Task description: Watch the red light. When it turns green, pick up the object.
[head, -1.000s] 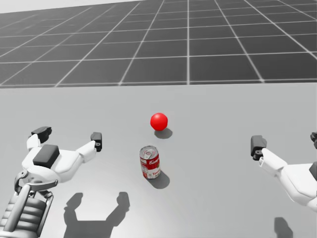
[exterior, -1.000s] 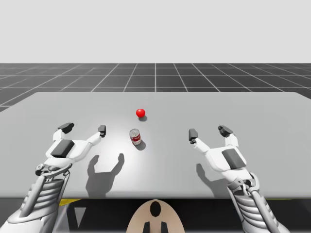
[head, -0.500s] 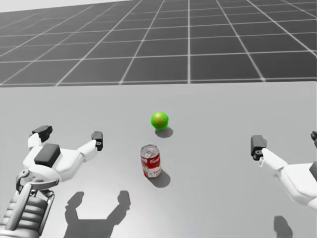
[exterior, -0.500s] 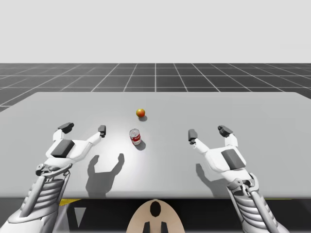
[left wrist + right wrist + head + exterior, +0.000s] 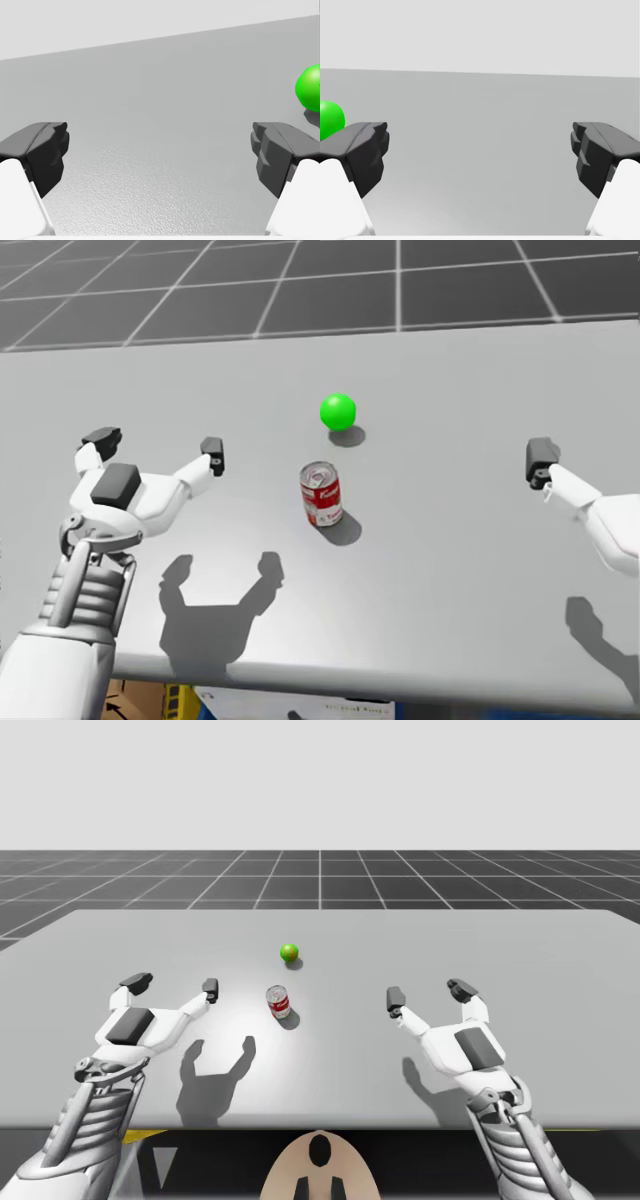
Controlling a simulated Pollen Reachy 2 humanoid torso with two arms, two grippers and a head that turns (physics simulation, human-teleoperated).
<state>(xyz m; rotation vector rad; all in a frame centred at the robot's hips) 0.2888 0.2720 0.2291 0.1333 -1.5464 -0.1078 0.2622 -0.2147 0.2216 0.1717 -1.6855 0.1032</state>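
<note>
High view: the red can (image 5: pixel 279 1002) stands at frame centre, right of my left gripper (image 5: pixel 172 984) and left of my right gripper (image 5: pixel 429 993), both spread wide, holding nothing.

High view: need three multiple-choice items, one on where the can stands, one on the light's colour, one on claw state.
1. Where does the red can stand relative to the light ball?
A) just nearer me than it
B) beyond it
C) on top of it

2. What colour is the light ball?
A) red
B) green
C) blue

3. What state are my left claw and right claw in?
A) both shut on the can
B) left shut, right open
C) both open, holding nothing

Answers:
1 A: the can stands just in front of the ball.
2 B: it renders bright green.
3 C: both wrist views show them spread wide, with nothing between.
</note>
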